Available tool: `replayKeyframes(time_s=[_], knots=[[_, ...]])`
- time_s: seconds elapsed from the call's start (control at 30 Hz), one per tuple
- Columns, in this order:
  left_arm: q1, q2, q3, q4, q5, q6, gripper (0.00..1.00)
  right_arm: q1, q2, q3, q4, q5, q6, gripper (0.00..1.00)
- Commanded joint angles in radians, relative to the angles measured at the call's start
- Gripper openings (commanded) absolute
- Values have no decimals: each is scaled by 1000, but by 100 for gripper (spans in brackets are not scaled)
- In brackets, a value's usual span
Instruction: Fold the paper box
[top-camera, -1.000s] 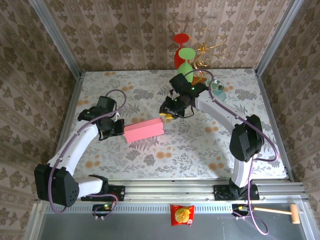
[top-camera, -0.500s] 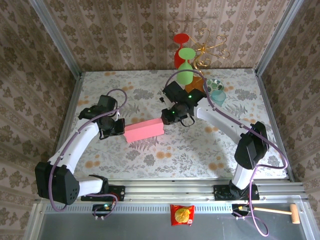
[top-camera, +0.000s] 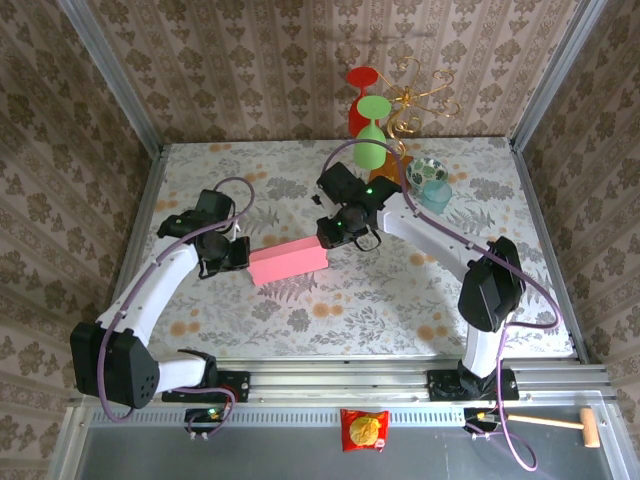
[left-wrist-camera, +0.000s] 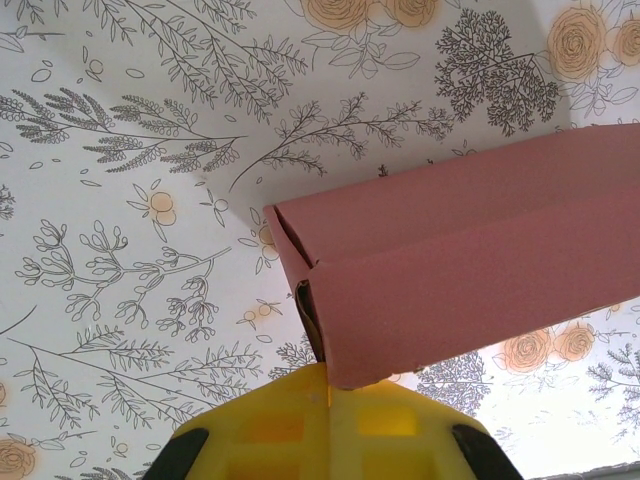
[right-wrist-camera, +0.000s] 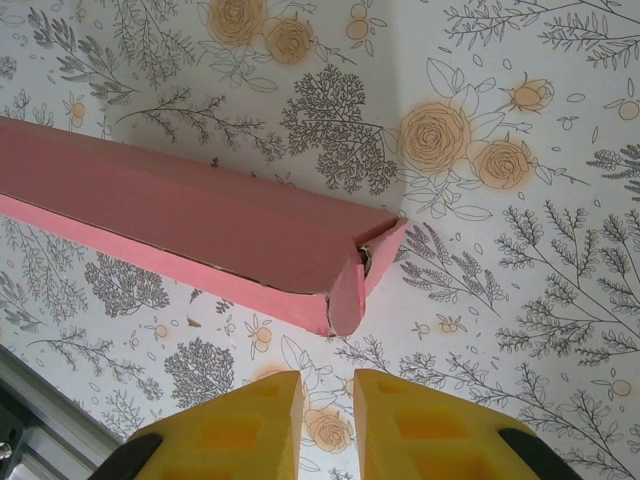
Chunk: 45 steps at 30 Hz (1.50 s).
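The paper box (top-camera: 288, 261) is held folded up as a long pink block above the flowered table, left of centre. My left gripper (top-camera: 240, 257) is at its left end. In the left wrist view the yellow fingers (left-wrist-camera: 330, 400) are pressed together, and the box's corner (left-wrist-camera: 345, 375) touches their tips. My right gripper (top-camera: 328, 240) hovers at the box's right end. In the right wrist view its fingers (right-wrist-camera: 327, 385) stand a narrow gap apart with nothing between them. The box's rounded end flap (right-wrist-camera: 345, 290) is just ahead of them, slightly sprung out from the side wall.
Red and green glasses (top-camera: 368, 110), a gold wire stand (top-camera: 420, 100) and a teal cup (top-camera: 433, 185) stand at the back right of the table. Patterned walls close in the left, right and back. A snack packet (top-camera: 363, 430) and a wooden mallet (top-camera: 560, 423) lie on the near ledge.
My right gripper has turned at the box's right end, and its jaws have narrowed. The left arm and the box have stayed put.
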Motion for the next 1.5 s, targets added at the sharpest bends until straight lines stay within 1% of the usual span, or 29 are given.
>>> replayKeyframes(time_s=[0.0, 0.3, 0.5, 0.6, 0.9, 1.03, 1.13, 1.23, 1.37, 1.47], knots=[[-8, 20, 6, -63, 4, 4, 0, 6, 27, 40, -24, 34, -25, 22], [-8, 21, 11, -70, 6, 9, 0, 6, 57, 66, -16, 80, -63, 22], [-8, 23, 13, -74, 8, 13, 0, 6, 60, 57, 19, 79, -74, 19], [-10, 29, 16, -76, 10, 15, 0, 6, 64, 56, 33, 75, -73, 16], [-6, 49, 27, -83, 22, 15, 0, 4, 69, 32, 89, 86, -77, 16], [0, 55, 32, -95, 23, 14, 0, 3, 47, -11, 126, 100, -88, 18], [3, 62, 34, -103, 27, 15, 0, -6, 4, -69, 181, 86, -92, 18], [7, 66, 42, -110, 31, 14, 0, -21, -62, -155, 277, 47, -95, 20], [10, 72, 57, -121, 35, 12, 0, -55, -144, -272, 418, -27, -94, 26], [11, 76, 64, -123, 35, 13, 0, -76, -157, -311, 459, -63, -93, 27]])
